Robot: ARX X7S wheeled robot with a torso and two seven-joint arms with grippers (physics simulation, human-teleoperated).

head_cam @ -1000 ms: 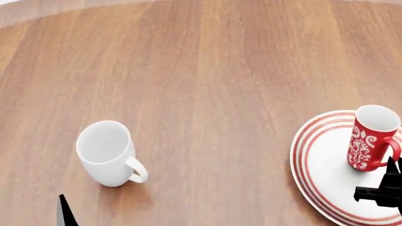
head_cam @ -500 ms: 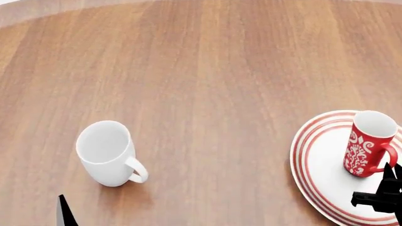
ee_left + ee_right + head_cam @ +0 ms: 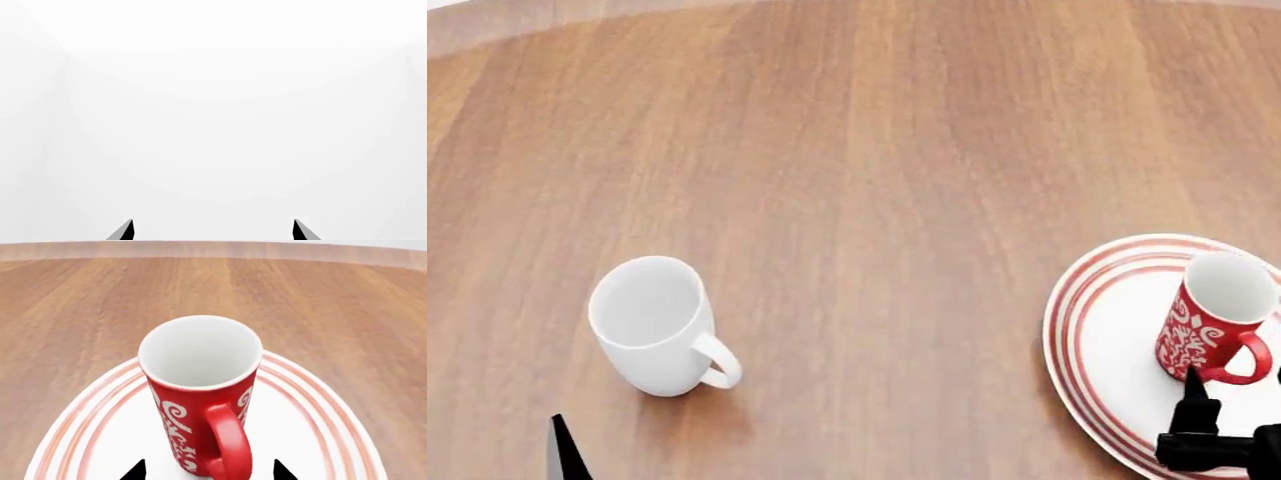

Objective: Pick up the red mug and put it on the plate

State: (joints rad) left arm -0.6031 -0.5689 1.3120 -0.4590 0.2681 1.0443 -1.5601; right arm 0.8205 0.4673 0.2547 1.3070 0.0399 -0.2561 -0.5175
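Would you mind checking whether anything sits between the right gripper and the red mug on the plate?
Nothing visible does. The red mug stands upright on the plate, its handle turned toward the right gripper, whose open fingertips sit just short of it with only bare plate between.

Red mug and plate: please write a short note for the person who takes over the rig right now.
Right gripper: jaws open, empty, just behind the red mug's handle; not touching it, as far as the pictures show.
Left gripper: jaws open, empty, low at the table's near edge, far from the work.
Red mug: upright on the plate, inside the red rings, handle toward the robot.
White mug: apart on the wooden table, not part of the job.
Done: mug placed and released.
Left: probably only draw the right arm clear without knocking the handle.
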